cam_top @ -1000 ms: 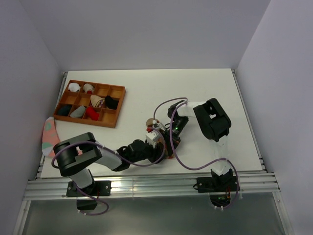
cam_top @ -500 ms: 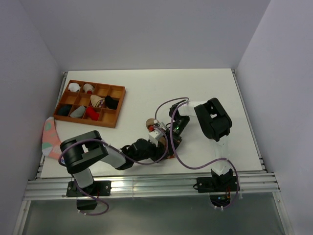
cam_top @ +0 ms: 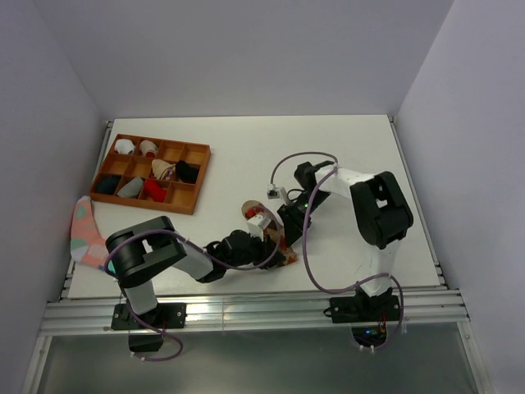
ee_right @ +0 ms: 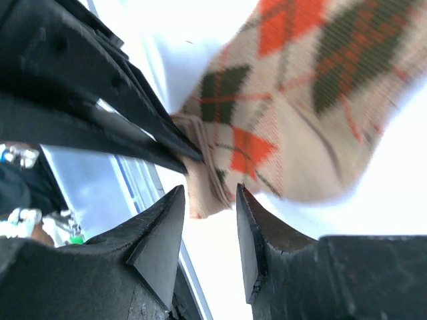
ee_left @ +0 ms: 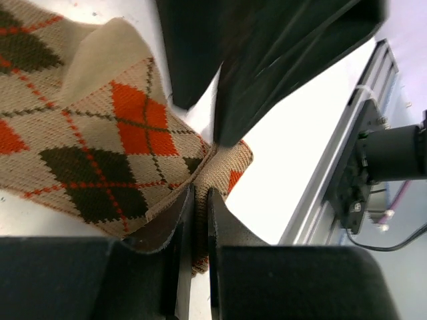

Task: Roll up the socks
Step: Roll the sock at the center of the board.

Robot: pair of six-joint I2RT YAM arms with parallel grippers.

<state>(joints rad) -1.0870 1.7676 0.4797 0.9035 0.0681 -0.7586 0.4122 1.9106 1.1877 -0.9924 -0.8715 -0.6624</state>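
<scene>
The tan-brown argyle sock (ee_left: 100, 133) lies flat near the table's front middle (cam_top: 253, 215). My left gripper (ee_left: 200, 200) is shut on a folded edge of it, the fabric pinched between the two fingers. My right gripper (ee_right: 208, 200) is open, and that same sock edge (ee_right: 203, 190) lies just past its fingertips, touching neither. In the right wrist view the left gripper's dark fingers (ee_right: 133, 127) come in from the left onto the sock. A small red patch (cam_top: 261, 213) shows on the sock in the top view; it is part of the argyle pattern.
A wooden compartment tray (cam_top: 199, 179) with several rolled socks stands at the back left. A pink sock (cam_top: 84, 230) hangs over the table's left edge. The metal rail (cam_top: 246, 312) of the front edge runs close in front of both grippers.
The right gripper has opened, let go of the argyle sock and moved a little toward the back of the table. The left gripper has shut on the sock's edge and stayed there.
</scene>
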